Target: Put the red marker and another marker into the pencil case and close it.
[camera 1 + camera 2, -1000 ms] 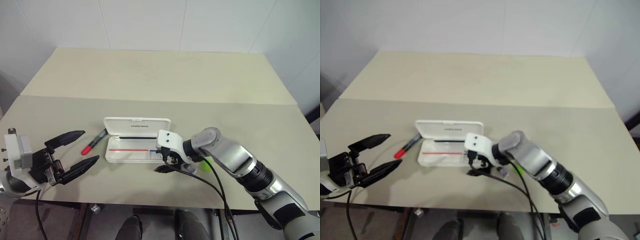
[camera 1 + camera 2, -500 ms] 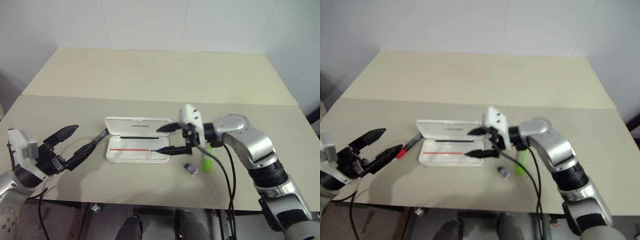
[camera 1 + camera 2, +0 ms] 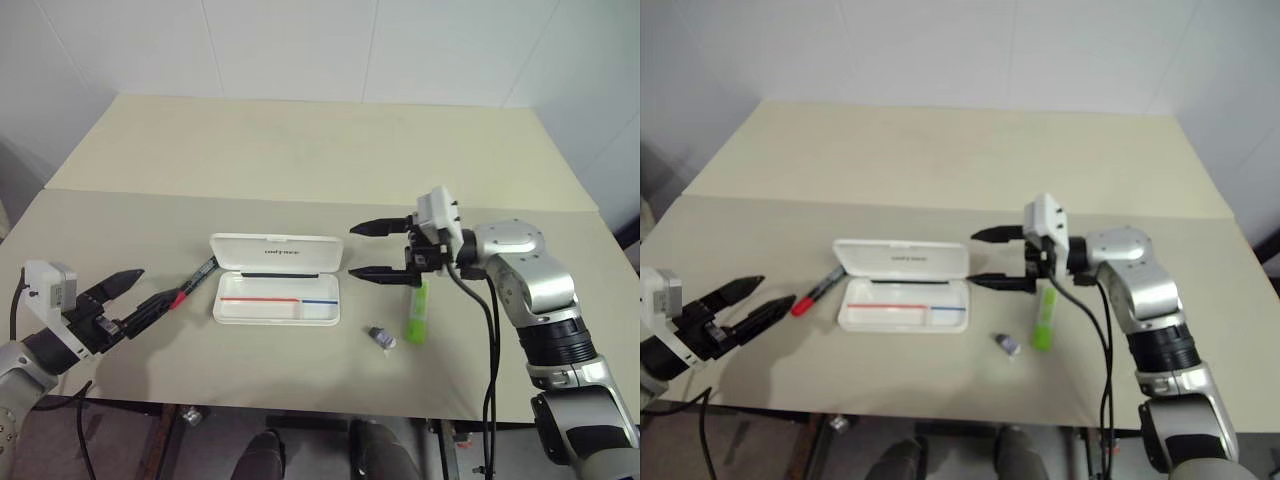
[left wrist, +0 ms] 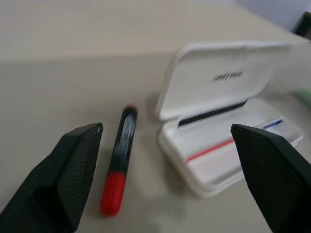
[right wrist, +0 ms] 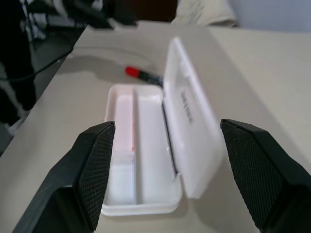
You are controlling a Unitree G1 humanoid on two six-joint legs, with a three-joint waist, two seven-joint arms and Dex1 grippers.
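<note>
Between the two grippers on the table (image 3: 300,150) lies the pencil case (image 3: 276,294), lid up. The right gripper (image 3: 385,250) hovers spread and empty, the green marker (image 3: 416,312) just below it. The left gripper (image 3: 135,298), fingers apart, has the red marker (image 3: 190,283) right ahead; a small grey lump (image 3: 381,338) lies near the green marker.

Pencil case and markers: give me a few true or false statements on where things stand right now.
1. The pencil case lies open on the table. True.
2. The red marker is inside the case. False: it lies on the table beside the case, on the robot's left.
3. The green marker lies on the table on the case's other side. True.
4. The right end effector is shut on the green marker. False: it is open and empty above the table.
5. The left end effector is open. True.
</note>
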